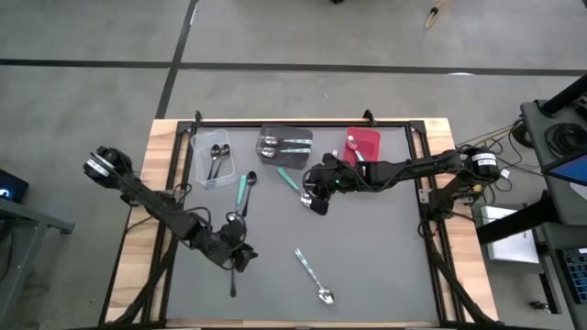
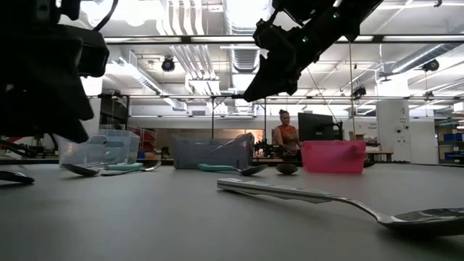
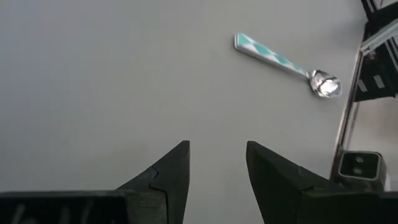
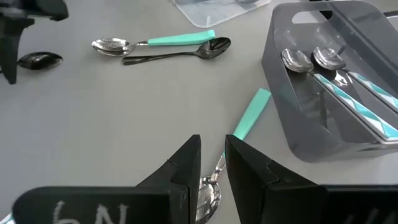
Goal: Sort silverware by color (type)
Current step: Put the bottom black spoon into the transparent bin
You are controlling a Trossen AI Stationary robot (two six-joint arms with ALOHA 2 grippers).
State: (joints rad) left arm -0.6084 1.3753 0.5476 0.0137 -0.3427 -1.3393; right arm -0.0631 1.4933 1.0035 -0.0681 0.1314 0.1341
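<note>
Right wrist view: right gripper point(image 4: 212, 163), jaws narrowly parted and empty, above teal-handled spoon point(image 4: 245, 121) at bench's 12 o'clock beside grey bin point(image 4: 283, 118); best straddle the handle squarely; left gripper point(image 1: 240, 257), jaws apart, waits at 8 o'clock.

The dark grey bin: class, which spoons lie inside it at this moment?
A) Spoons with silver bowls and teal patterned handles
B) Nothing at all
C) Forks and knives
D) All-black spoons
A: the right wrist view shows two spoons with silver bowls and teal patterned handles lying inside the dark grey bin, and the high view shows teal handles in that same bin.
</note>
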